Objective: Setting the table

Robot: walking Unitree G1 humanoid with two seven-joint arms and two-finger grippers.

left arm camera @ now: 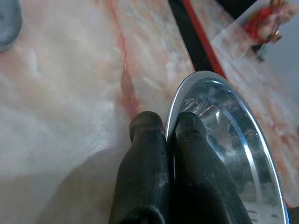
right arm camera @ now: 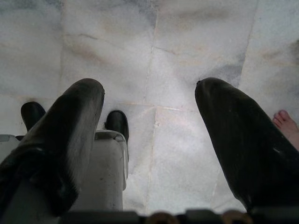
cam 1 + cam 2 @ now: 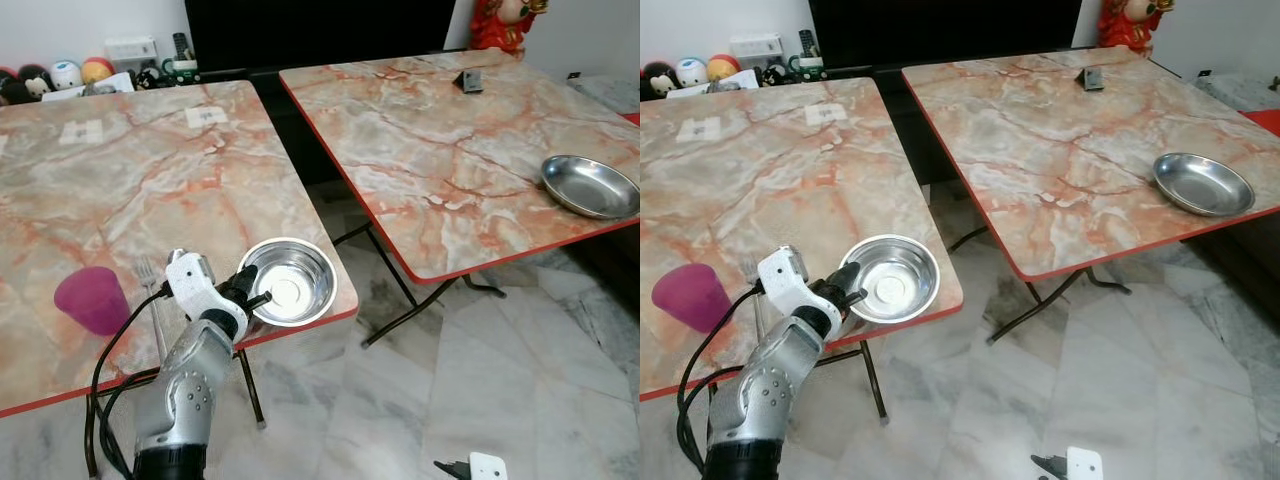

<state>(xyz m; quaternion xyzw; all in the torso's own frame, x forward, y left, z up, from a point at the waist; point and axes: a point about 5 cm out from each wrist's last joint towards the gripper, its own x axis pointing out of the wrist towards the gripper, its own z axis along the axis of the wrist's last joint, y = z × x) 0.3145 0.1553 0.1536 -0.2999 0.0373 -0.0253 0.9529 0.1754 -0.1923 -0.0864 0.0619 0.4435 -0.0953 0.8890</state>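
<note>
A steel bowl [image 3: 292, 281] sits at the near right corner of the left marble table [image 3: 150, 190]. My left gripper [image 3: 256, 286] is shut on the bowl's near left rim; in the left wrist view its fingers [image 1: 154, 172] pinch the thin rim [image 1: 187, 88], one inside and one outside. A fork [image 3: 153, 300] lies on the table left of the gripper, and a magenta cup [image 3: 91, 299] stands upright further left. A steel plate [image 3: 590, 186] rests near the right edge of the right table [image 3: 450, 150]. My right gripper [image 2: 149, 140] hangs open above the floor.
A gap of marble floor [image 3: 420, 380] separates the two tables, whose folding legs [image 3: 400, 290] stand in it. A small dark object [image 3: 469, 81] lies at the far side of the right table. Toys and a mug stand behind the left table. A person's toes [image 2: 286, 122] show by the floor.
</note>
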